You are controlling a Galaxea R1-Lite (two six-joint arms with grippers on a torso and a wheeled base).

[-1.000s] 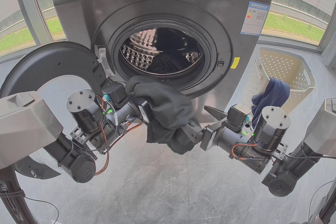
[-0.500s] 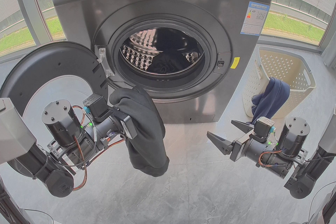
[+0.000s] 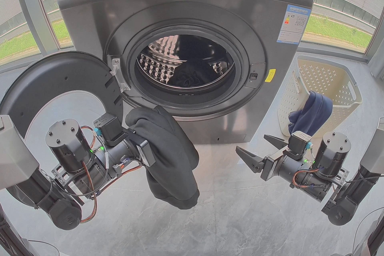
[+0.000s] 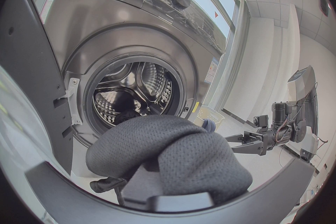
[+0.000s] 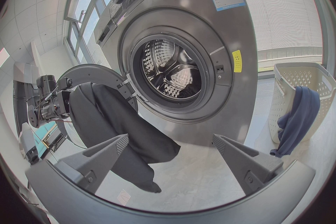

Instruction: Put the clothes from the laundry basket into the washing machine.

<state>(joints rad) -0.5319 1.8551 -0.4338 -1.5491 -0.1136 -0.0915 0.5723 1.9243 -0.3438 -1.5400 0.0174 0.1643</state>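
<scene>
A black garment [image 3: 172, 157] hangs from my left gripper [image 3: 141, 147], which is shut on its upper fold, low in front of the washing machine's [image 3: 224, 13] open drum [image 3: 184, 65]. The cloth drapes over the fingers and hides them in the left wrist view [image 4: 168, 151]. Dark clothing [image 3: 192, 75] lies inside the drum. My right gripper [image 3: 252, 143] stands open and holds nothing, off to the right near the machine's lower corner. A blue garment [image 3: 312, 113] hangs over the rim of the cream laundry basket [image 3: 348, 81].
The round door [image 3: 52, 85] is swung fully open on the left, close behind my left arm. The basket stands against the machine's right side by the window. Bare grey floor [image 3: 224, 209] lies between the two arms.
My right gripper has moved away from the black garment and drawn back to the right. The left arm has shifted a little left with the garment, which now hangs free.
</scene>
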